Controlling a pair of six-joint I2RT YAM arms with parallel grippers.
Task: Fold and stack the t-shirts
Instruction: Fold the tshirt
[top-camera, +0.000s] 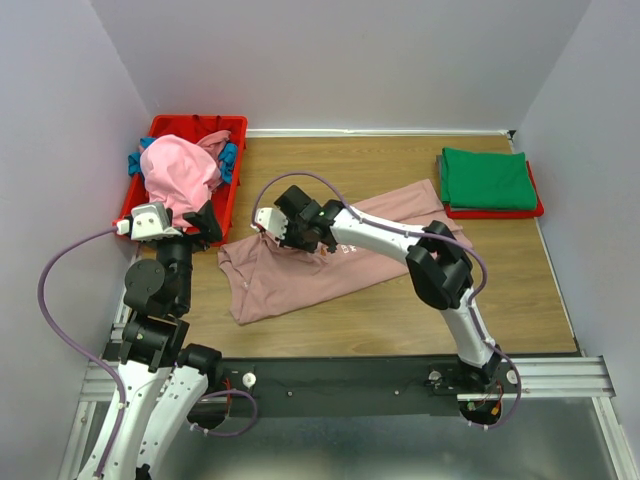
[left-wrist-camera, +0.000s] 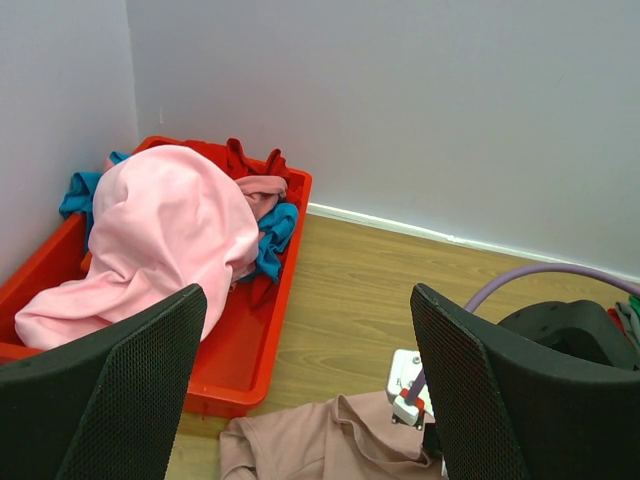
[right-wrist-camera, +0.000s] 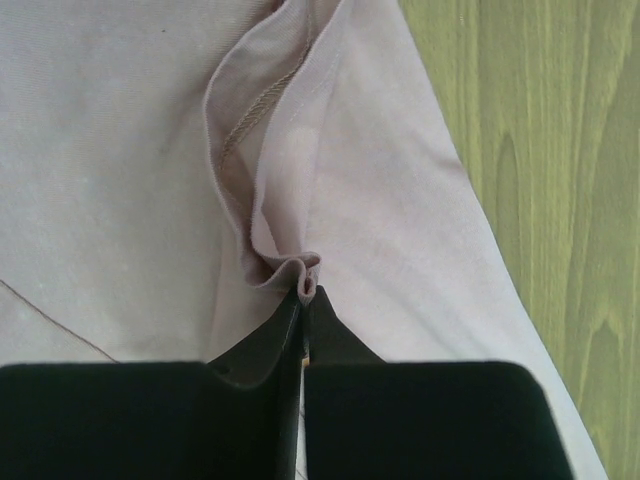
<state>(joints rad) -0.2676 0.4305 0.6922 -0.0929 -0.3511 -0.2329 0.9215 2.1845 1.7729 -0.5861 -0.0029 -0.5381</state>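
A large dusty-pink t-shirt (top-camera: 300, 275) lies spread and wrinkled across the middle of the table. My right gripper (top-camera: 268, 228) is at its upper left part, shut on a pinched fold of its collar edge (right-wrist-camera: 290, 268); the jaws meet with cloth between their tips (right-wrist-camera: 305, 292). My left gripper (top-camera: 205, 222) hovers open beside the bin's near right corner, holding nothing, above the shirt's corner (left-wrist-camera: 300, 445). A brighter pink t-shirt (left-wrist-camera: 165, 230) is heaped in the bin over blue (left-wrist-camera: 275, 235) and red (left-wrist-camera: 235, 158) ones. A folded green t-shirt (top-camera: 488, 178) sits on a folded red one (top-camera: 495, 211).
The red plastic bin (top-camera: 200, 122) stands in the far left corner against the walls; its near right rim (left-wrist-camera: 280, 300) shows between my left fingers. The folded stack is at the far right, close to the right wall. Bare wood lies between bin and stack.
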